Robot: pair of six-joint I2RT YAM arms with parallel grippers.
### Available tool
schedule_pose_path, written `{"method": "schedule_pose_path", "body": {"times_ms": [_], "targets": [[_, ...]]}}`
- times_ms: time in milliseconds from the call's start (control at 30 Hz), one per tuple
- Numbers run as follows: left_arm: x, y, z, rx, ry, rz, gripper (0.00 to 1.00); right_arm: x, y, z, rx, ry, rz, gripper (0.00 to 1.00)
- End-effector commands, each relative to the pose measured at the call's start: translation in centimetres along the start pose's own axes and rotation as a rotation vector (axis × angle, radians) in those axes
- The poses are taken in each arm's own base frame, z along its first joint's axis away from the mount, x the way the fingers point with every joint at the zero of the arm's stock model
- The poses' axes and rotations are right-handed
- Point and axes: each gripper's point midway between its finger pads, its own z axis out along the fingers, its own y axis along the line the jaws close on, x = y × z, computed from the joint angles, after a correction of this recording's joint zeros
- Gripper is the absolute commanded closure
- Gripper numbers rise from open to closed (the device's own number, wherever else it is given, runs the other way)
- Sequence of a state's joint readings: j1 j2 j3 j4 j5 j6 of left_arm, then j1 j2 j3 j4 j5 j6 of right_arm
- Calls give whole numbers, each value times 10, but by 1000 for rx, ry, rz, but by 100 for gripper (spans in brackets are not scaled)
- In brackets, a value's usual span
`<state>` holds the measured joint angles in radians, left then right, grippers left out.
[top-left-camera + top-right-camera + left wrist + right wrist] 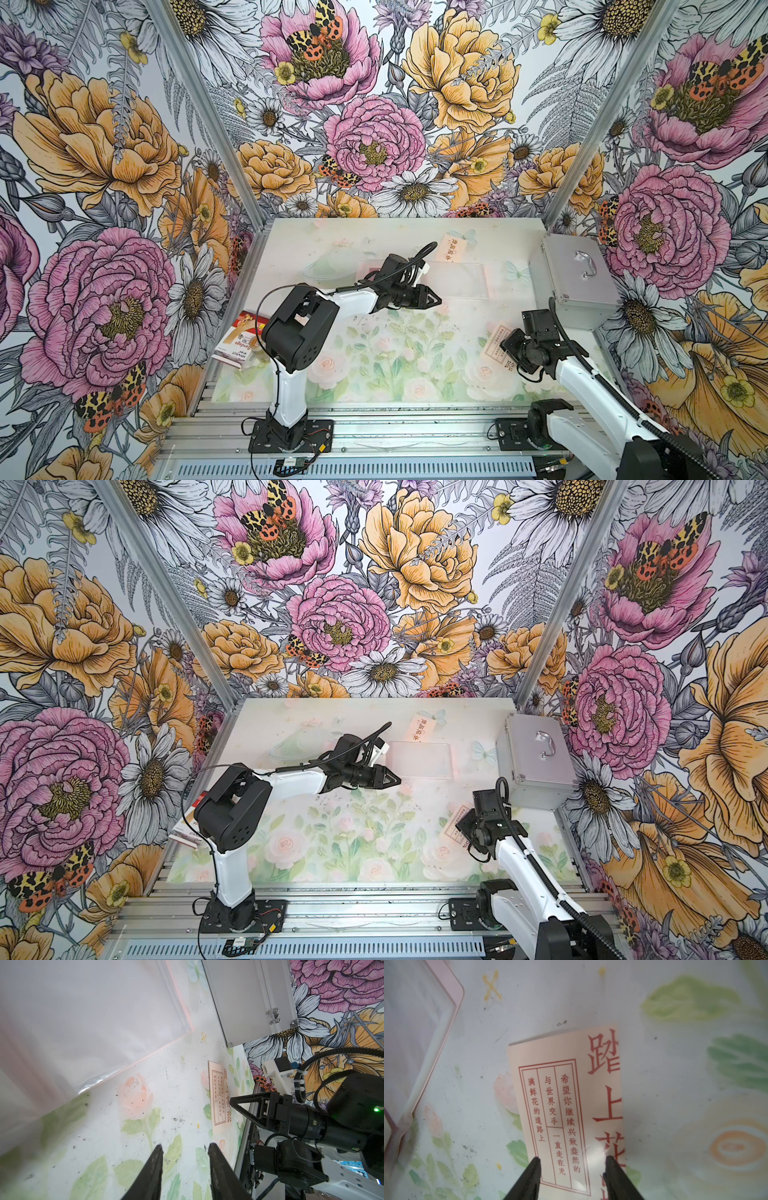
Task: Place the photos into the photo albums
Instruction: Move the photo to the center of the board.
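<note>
Covering part of a cream photo point(566, 1105), right fingers point(529, 1178) apart; left fingers point(151, 1172) apart, empty.

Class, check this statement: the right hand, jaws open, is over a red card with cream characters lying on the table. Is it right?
No. The card under the right hand is cream with red characters, as the right wrist view shows. The rest stands: jaws open, card lying on the table.

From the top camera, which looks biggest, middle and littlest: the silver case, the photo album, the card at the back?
Largest: silver case.
Middle: photo album, though the left arm hides part of it, so these two are unsure.
Smallest: card at the back, clearly.
</note>
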<state>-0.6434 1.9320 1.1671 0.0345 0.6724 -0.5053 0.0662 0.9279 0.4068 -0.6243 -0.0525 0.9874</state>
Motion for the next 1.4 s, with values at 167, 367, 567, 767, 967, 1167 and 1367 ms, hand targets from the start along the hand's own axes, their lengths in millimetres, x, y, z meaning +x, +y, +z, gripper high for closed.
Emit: {"method": "schedule_pose_path", "body": {"times_ms": [167, 367, 567, 767, 967, 1167, 1367], "targets": [[-15, -7, -9, 30, -36, 47, 62, -6, -15, -1, 46, -15, 37, 48], [-16, -2, -8, 29, -34, 36, 62, -1, -10, 1, 27, 25, 21, 48], [-17, -2, -8, 31, -38, 37, 62, 4, -4, 6, 3, 63, 16, 47], [-17, 0, -8, 26, -39, 33, 62, 10, 14, 12, -66, 114, 13, 47], [-18, 0, -10, 23, -46, 32, 62, 16, 41, 20, -126, 142, -19, 47], [-19, -3, -11, 25, -49, 26, 62, 21, 73, 28, -184, 162, -58, 47], [-18, -1, -12, 20, -50, 16, 62, 23, 105, 34, -245, 181, -111, 47]]}}
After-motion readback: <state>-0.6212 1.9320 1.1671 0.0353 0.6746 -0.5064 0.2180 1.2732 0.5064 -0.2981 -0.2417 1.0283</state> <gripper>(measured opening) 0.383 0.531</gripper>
